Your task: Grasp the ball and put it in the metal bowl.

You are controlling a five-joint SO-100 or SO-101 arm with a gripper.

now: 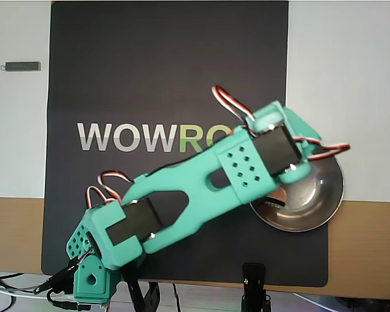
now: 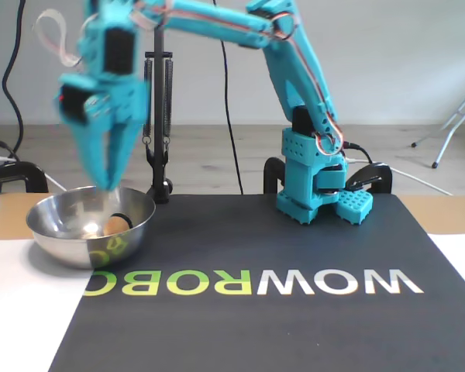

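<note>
While motion-blurred, the tool hangs clenched and empty above the metal bowl, whose wall half-hides the ball.

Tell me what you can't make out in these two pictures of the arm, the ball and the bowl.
- The ball: partly hidden in the overhead view, where the arm covers part of the bowl; the fixed view shows it inside.
- The gripper: motion-blurred in the fixed view, so open or shut is unclear; hidden under the arm from overhead.
</note>
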